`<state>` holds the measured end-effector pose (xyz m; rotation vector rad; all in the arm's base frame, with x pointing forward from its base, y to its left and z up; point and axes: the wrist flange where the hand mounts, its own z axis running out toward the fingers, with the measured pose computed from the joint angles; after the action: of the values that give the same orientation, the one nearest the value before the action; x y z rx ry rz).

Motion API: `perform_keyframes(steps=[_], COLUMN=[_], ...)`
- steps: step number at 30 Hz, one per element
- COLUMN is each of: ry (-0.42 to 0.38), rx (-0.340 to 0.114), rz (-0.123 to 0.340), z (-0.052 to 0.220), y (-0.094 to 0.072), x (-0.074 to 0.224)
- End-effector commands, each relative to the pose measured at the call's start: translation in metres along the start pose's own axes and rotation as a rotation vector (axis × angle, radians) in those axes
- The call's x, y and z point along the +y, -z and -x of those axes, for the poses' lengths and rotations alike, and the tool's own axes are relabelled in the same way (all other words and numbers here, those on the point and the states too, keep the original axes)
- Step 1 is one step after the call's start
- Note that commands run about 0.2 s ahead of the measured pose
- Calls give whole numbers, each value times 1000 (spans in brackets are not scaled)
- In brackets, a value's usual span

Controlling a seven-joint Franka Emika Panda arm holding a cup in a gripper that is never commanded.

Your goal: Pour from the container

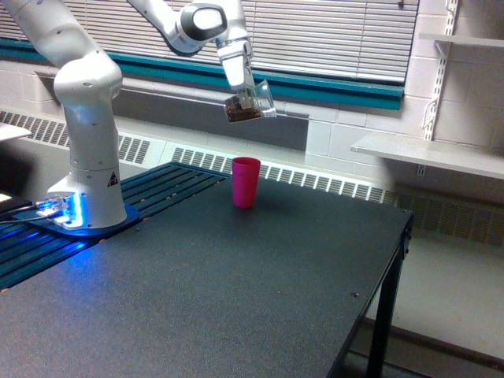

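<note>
We see the gripper [245,96] high above the black table [236,291], its jaws clamped on the clear container [250,103]. The container sits tilted between the jaws, brown bits gathered at its lower end. A pink cup [245,182] stands upright well below the jaws.

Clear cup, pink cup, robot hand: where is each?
clear cup [250,103], exterior view, see-through side wall above brown bits
pink cup [245,183], exterior view, middle of its side
hand [237,73], exterior view, white body
</note>
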<state>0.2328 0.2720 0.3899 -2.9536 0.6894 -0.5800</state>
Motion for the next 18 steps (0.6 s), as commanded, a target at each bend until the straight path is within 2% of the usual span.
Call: perform_keyframes(steps=[1, 18], ry=[-112, -272], rx=[-15, -94], rz=[2, 10], z=[10, 17], y=[2, -14], x=[-2, -1])
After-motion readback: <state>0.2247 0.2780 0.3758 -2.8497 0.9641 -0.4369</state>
